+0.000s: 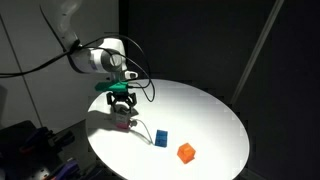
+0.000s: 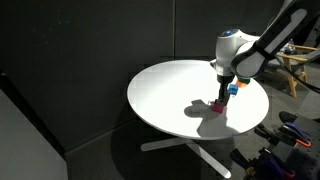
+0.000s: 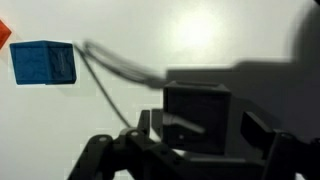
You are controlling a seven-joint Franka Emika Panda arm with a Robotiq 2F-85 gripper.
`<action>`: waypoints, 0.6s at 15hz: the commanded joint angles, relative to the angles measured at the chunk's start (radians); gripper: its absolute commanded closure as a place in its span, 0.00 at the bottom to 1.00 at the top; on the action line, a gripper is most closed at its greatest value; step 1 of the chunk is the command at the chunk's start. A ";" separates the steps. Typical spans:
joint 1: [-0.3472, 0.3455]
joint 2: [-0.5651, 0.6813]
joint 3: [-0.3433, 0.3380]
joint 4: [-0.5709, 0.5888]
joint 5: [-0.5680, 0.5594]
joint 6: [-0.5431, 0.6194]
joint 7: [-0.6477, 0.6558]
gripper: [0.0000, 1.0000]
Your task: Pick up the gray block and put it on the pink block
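The gray block point(image 3: 197, 115) fills the lower middle of the wrist view, in shadow between my fingers. In an exterior view it point(image 1: 121, 117) appears to rest on top of the pink block point(image 1: 122, 125) on the white round table point(image 1: 200, 110). The pink block also shows in an exterior view point(image 2: 218, 108); it is hidden under the gray block in the wrist view. My gripper point(image 1: 121, 104) hangs straight above the stack. Its fingers point(image 3: 200, 130) stand on either side of the gray block, with a gap on the right side, so it is open.
A blue block point(image 1: 160, 137) lies on the table near the stack and shows at the upper left of the wrist view point(image 3: 43, 63). An orange block point(image 1: 186, 152) lies further toward the table's edge. A cable hangs from the wrist. The surroundings are dark.
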State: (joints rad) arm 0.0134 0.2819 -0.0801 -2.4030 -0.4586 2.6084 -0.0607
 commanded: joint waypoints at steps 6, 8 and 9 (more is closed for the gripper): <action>-0.011 -0.143 0.027 -0.094 0.098 -0.015 -0.043 0.00; -0.013 -0.178 0.029 -0.115 0.119 -0.026 -0.043 0.00; -0.013 -0.197 0.027 -0.124 0.126 -0.032 -0.032 0.00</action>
State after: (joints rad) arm 0.0132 0.1695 -0.0619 -2.4768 -0.3696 2.6028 -0.0778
